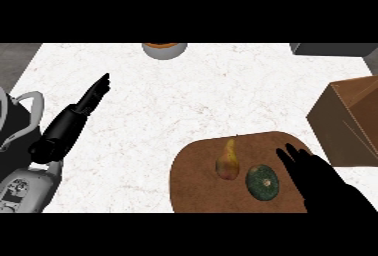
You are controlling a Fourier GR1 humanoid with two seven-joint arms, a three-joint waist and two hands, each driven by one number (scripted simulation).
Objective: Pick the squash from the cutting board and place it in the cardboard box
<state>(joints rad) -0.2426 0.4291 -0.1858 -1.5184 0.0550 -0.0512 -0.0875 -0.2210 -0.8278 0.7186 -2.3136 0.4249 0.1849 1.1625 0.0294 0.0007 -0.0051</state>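
Observation:
A dark green round squash (261, 182) lies on the brown cutting board (199, 190) at the lower middle. A yellow-red pear (227, 162) lies just left of it on the same board. My right hand (317, 180) hovers over the board's right side, fingers straight and pointing up-left, a short gap from the squash and holding nothing. The cardboard box (351, 122) stands open at the right edge, beyond the board. My left hand (92, 95) rests open at the left, fingers pointing up.
A grey bowl with orange contents (164, 49) sits at the counter's far edge. A grey object (336, 49) shows at the top right corner. White marble counter (207, 95) stretches between the board and the far edge.

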